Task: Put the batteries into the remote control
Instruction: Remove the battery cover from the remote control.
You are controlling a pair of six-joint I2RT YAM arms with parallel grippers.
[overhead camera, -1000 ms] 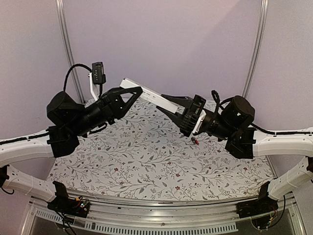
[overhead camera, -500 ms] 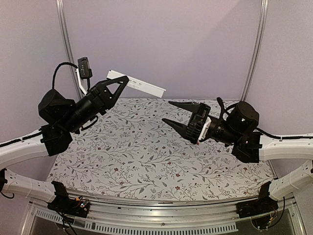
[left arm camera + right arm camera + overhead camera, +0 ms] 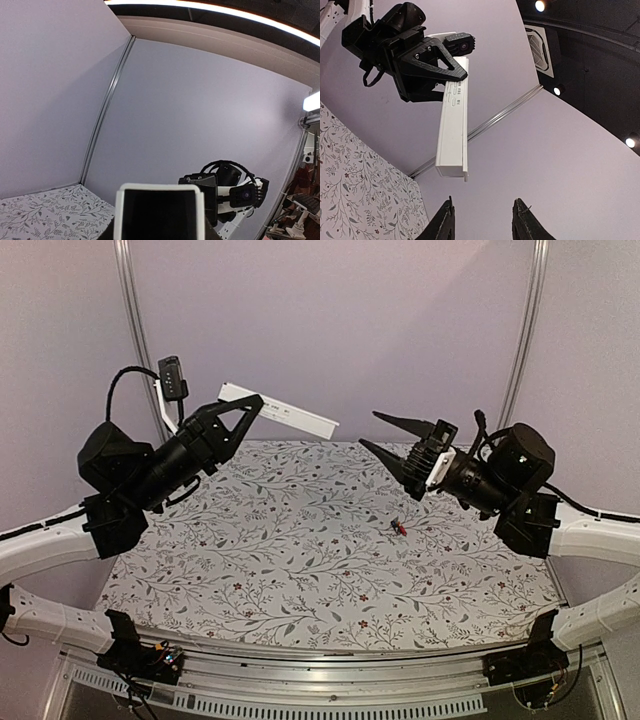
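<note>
Here's my feed: the left gripper [image 3: 248, 406] is pinching one end of the slim, long white plastic remote control [image 3: 292, 417], holding it up in the air well above the floral-patterned tabletop [image 3: 300, 580]. The remote's free end points toward the right arm. The right gripper [image 3: 369, 429] hangs in the air too, fingers spread with nothing between them, facing the remote. One tiny dark cylindrical battery [image 3: 398, 528] with red on it lies on the tabletop, roughly under the right gripper.
</note>
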